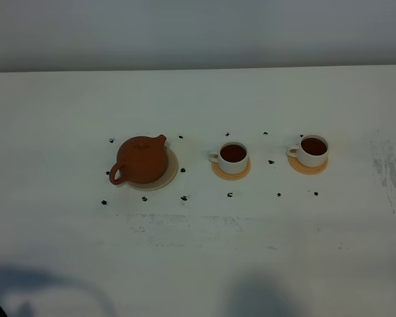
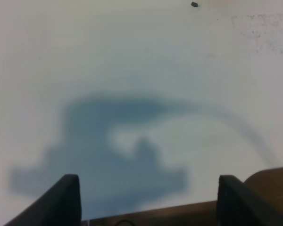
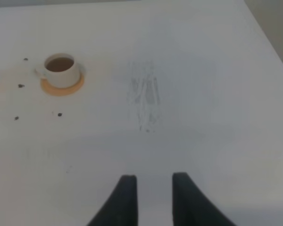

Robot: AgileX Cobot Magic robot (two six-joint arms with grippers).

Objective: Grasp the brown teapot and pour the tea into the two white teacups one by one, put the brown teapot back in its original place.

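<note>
The brown teapot [image 1: 142, 159] stands upright on the beige saucer [image 1: 170, 176] at the left of the white table, handle toward the front left, spout toward the back right. The two white teacups stand on orange-tan coasters, one in the middle [image 1: 232, 156] and one to the right [image 1: 313, 150]. Both hold dark tea. The right cup also shows in the right wrist view [image 3: 61, 70]. My left gripper [image 2: 148, 188] is open and empty over bare table near its front edge. My right gripper [image 3: 154, 181] is open a little and empty, far from the cups. Neither gripper shows in the exterior high view.
Small dark specks [image 1: 183, 197] are scattered on the table around the teapot and cups. Grey scuff marks [image 1: 389, 175] lie at the right. A brown table edge [image 2: 269, 179] shows in the left wrist view. Arm shadows fall on the front of the table.
</note>
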